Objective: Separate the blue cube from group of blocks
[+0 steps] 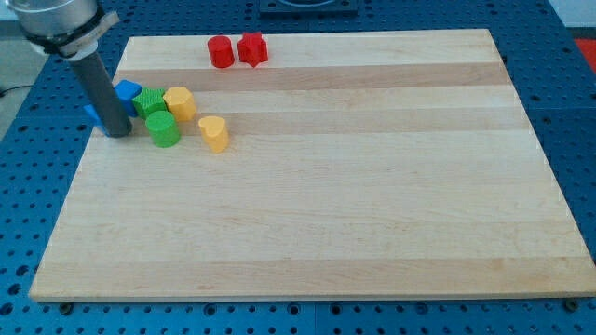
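My rod comes down from the view's top left and my tip (116,133) rests on the board at the left edge of the cluster. A blue block (92,114), mostly hidden behind the rod, peeks out on its left. Another blue block (128,90) sits just right of the rod, above my tip. Touching it to the right are a green star-like block (149,101) and a yellow block (180,102). A green cylinder (164,129) lies right of my tip. A yellow heart-like block (214,133) lies a little apart to the right.
A red cylinder (221,52) and a red star-like block (252,48) sit together near the board's top edge. The wooden board (326,205) lies on a blue perforated table; its left edge is close to the cluster.
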### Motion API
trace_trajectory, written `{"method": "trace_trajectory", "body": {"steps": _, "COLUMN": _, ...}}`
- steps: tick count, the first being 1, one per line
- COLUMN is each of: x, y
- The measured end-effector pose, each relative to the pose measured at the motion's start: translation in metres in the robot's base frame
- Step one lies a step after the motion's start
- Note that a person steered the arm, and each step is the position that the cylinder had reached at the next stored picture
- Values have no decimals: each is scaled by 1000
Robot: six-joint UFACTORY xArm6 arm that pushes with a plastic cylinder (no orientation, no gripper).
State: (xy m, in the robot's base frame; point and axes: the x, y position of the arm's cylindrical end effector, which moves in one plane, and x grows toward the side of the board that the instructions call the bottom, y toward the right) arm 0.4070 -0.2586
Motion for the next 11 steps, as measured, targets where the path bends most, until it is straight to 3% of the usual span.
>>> {"method": "trace_trajectory", "body": {"steps": 3, "x": 24, "y": -3}}
{"method": "trace_trajectory", "body": {"steps": 7, "x": -23, "y": -25}}
{"method": "trace_trajectory", "body": {"steps": 11, "x": -24, "y": -44}}
